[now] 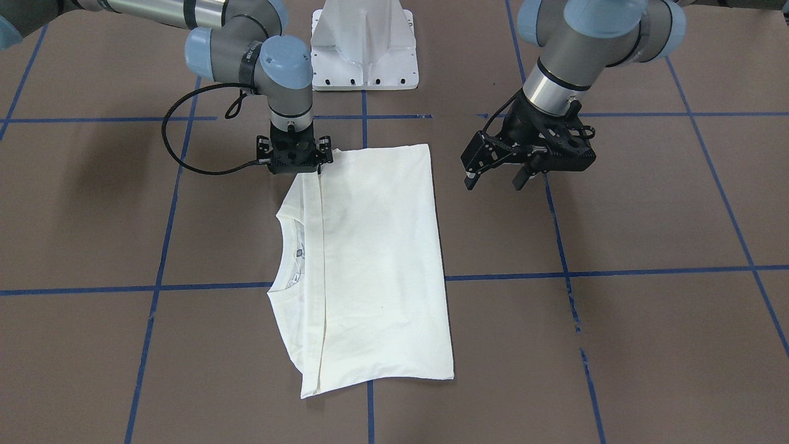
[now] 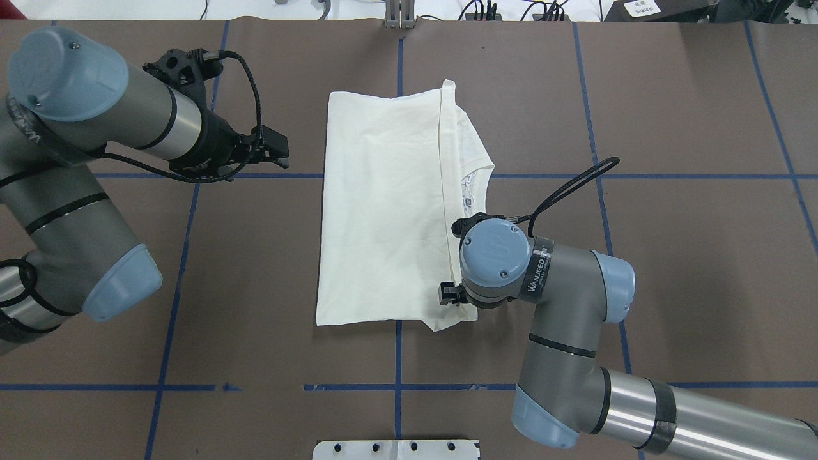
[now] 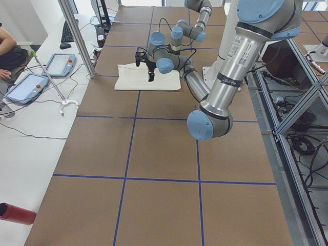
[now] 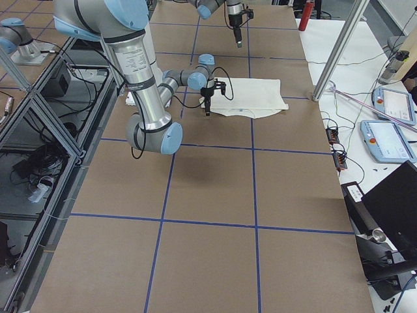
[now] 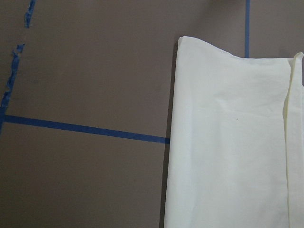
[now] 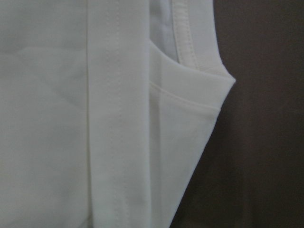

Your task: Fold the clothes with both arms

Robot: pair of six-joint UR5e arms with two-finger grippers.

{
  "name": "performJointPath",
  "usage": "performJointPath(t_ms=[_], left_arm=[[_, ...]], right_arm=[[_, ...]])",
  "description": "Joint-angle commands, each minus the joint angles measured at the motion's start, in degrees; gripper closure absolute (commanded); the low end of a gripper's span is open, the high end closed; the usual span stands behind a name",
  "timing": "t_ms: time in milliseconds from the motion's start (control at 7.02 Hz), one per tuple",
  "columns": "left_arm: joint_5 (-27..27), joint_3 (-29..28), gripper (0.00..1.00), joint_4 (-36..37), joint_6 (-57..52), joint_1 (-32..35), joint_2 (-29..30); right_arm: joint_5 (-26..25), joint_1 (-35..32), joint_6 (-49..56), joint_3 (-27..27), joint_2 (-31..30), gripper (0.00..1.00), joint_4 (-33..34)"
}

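Observation:
The cream-white shirt (image 1: 376,259) lies folded into a long rectangle on the brown table, plain side up, with the collar (image 2: 474,185) and a bit of print showing at one long edge. My right gripper (image 1: 300,169) points straight down on the shirt's corner by the shoulder; its fingers are hidden, so I cannot tell if it is open or shut. Its wrist view shows the folded hem and shoulder (image 6: 118,118) very close. My left gripper (image 1: 493,180) is open and empty. It hovers beside the shirt's other long edge (image 5: 228,142), apart from it.
The white pedestal base (image 1: 363,46) stands at the robot's side of the table. Blue tape lines (image 1: 616,271) cross the brown surface. A black cable (image 1: 185,154) loops from the right wrist over the table. Metal posts and control pendants (image 4: 391,140) stand beyond the far edge.

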State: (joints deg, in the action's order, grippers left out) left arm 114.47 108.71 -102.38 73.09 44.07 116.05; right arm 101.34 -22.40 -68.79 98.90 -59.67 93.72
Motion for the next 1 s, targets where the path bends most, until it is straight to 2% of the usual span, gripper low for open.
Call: performJointPath(t_ms=[0, 428, 570, 855], left_arm=[[0.0, 0.0, 0.00, -0.2, 0.2, -0.8, 0.0], [-0.6, 0.0, 0.00, -0.5, 3.2, -3.1, 0.7], [-0.7, 0.1, 0.00, -0.5, 3.3, -3.2, 0.8], [-0.8, 0.3, 0.00, -0.5, 3.0, -3.2, 0.8]], right_arm=[[0.0, -1.1, 2.8, 1.3, -0.2, 0.00, 4.5], [0.2, -4.0, 7.0, 2.2, -3.6, 0.00, 4.5], [0.3, -5.2, 8.5, 3.3, -3.7, 0.00, 4.7], [4.0, -9.3, 9.0, 3.1, -1.0, 0.00, 4.2]])
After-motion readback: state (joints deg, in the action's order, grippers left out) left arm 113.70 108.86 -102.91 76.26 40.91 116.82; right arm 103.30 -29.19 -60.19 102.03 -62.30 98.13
